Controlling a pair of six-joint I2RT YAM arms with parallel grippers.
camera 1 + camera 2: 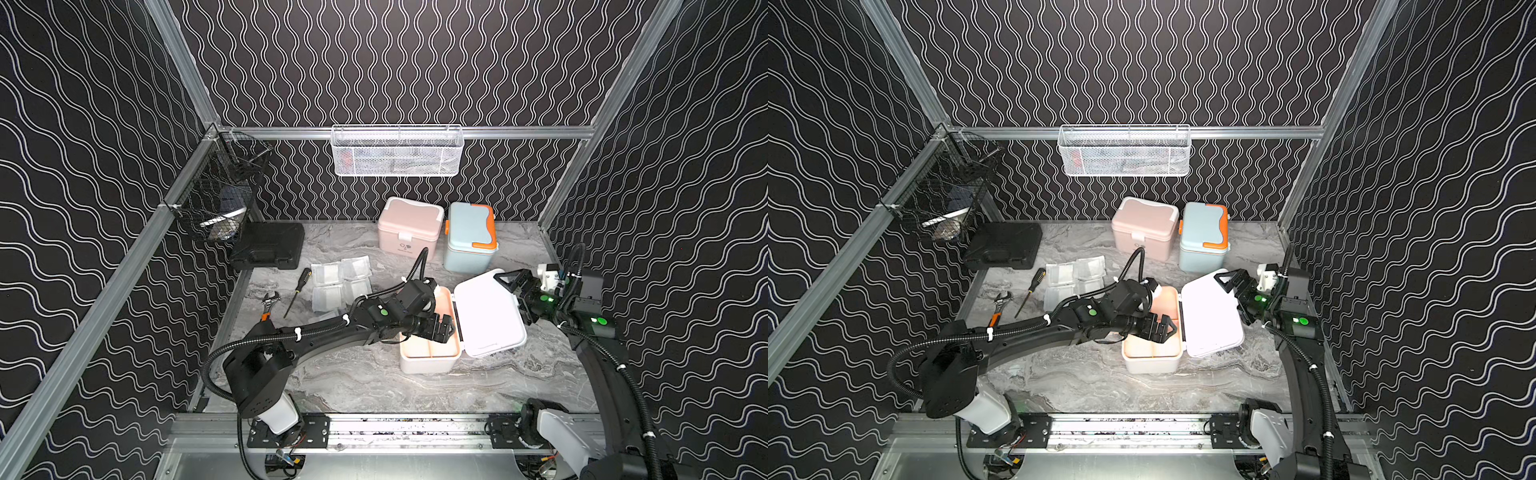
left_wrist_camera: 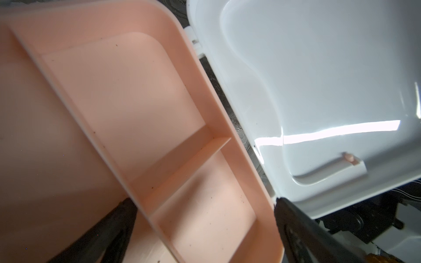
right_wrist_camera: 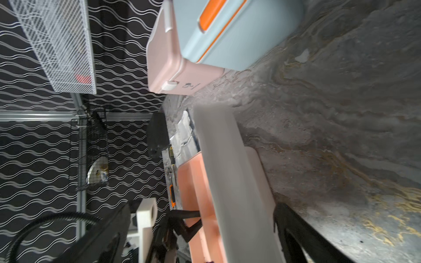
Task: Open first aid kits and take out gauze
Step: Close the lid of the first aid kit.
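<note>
The white first aid kit stands mid-table with its lid slanting up to the right and its peach tray bare. My left gripper hangs open just over that tray, holding nothing. My right gripper is open at the lid's far edge, and the lid's rim runs between its fingers. Several gauze packets lie on the table left of the kit. The pink kit and the blue-grey kit stand shut at the back.
A flat black hard case lies at the back left. A screwdriver and a wrench lie by the gauze. A black wire basket hangs on the left rail, a white mesh basket on the back rail.
</note>
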